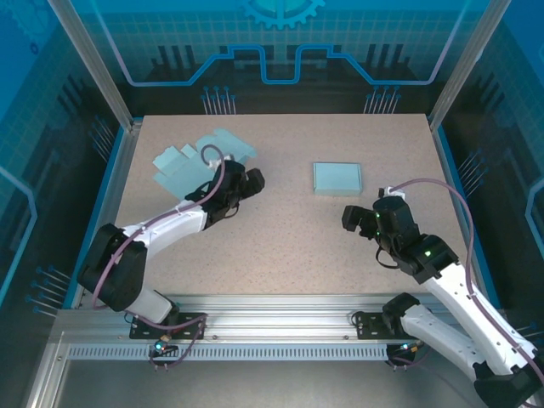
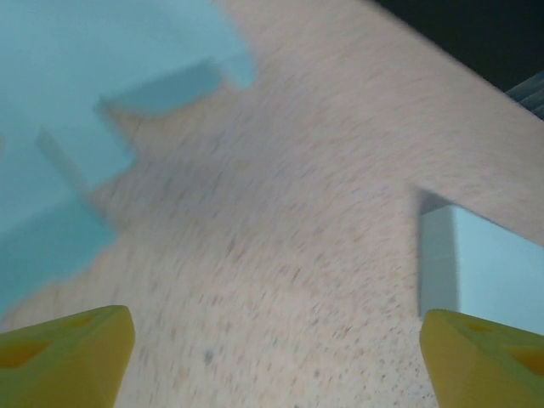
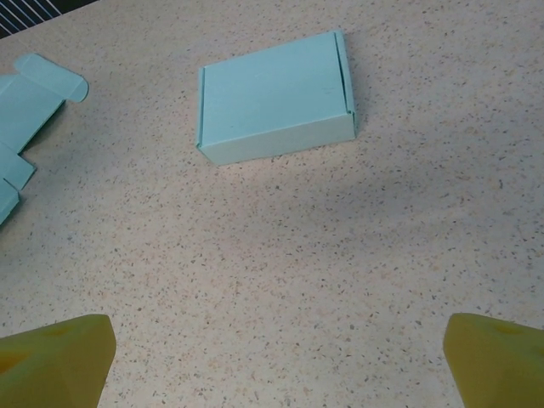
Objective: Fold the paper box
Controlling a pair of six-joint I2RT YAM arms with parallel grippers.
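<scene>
- Speckled beige bench (image 1: 280, 255) carries everything, and blue walls stand around it.
- My left pincer (image 2: 272, 365) is released: the two yellow fingertips stand wide apart, with bare bench between them and nothing grasped. From above, it hangs just beside the right edge of the blank.
- My right pincer (image 3: 272, 361) is released too, jaws wide and empty, over bare bench on the right side.
- On the far left part of the bench lies the flat paper blank (image 1: 191, 161), pale blue and unfolded, with tabs and flaps at its edges. My left wrist view of it is blurred.
- Well apart from it, right of the middle and beyond my right pincer, lies a folded box (image 1: 337, 177) of the same paper, closed.
- I judge the blank to be very light and thin, stiff in the panels and weak at the creases. It will probably slide when pushed and may crumple if pinched hard.
- I think the best hold is on a free outer flap near its crease, while the other pincer presses the middle panel down.
</scene>
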